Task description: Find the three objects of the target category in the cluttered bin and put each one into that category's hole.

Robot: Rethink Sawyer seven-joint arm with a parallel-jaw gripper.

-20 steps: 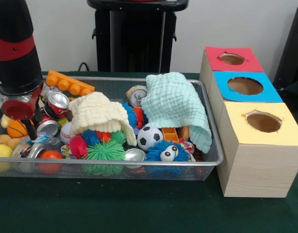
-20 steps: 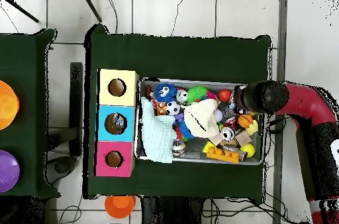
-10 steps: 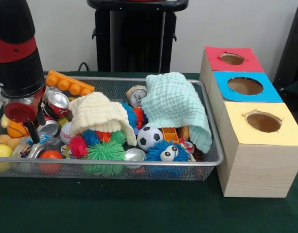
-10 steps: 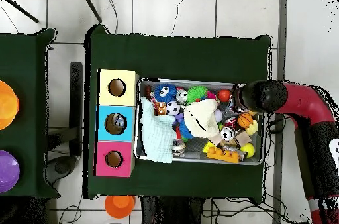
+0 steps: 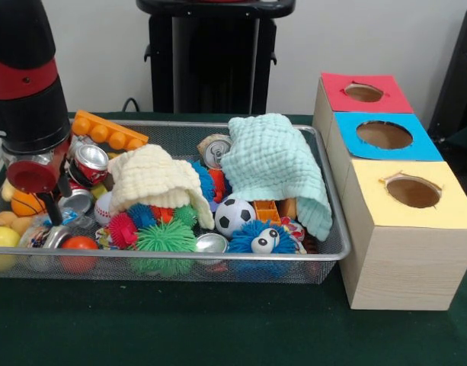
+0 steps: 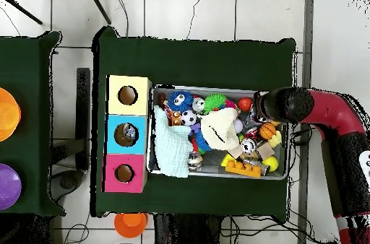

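Note:
A wire mesh bin [image 5: 328,248] holds a jumble of toys. My gripper [image 5: 56,206] hangs low over its left end, beside a red soda can [image 5: 91,162] and a crushed silver can [image 5: 75,201]. Close by lie a basketball [image 5: 23,203], a baseball [image 5: 103,207] and a red ball [image 5: 79,244]. A soccer ball [image 5: 235,216] sits mid-front. A cream cloth [image 5: 153,179] and a mint cloth [image 5: 279,168] hide what lies beneath them. Three boxes with holes stand beside the bin: red [image 5: 364,92], blue [image 5: 384,135], yellow [image 5: 413,192]. In the overhead view my gripper [image 6: 261,111] is over the bin's [image 6: 217,88] right end.
An orange toy brick [image 5: 110,131] leans on the bin's back left rim. Spiky green [image 5: 166,236] and pink [image 5: 123,229] balls and a blue fuzzy toy [image 5: 260,240] crowd the front. Overhead, orange [image 6: 3,115] and purple [image 6: 6,187] bowls sit on a side table.
My arm shifted slightly toward the bin's middle a second ago and has stayed still since. The objects in the bin have not moved.

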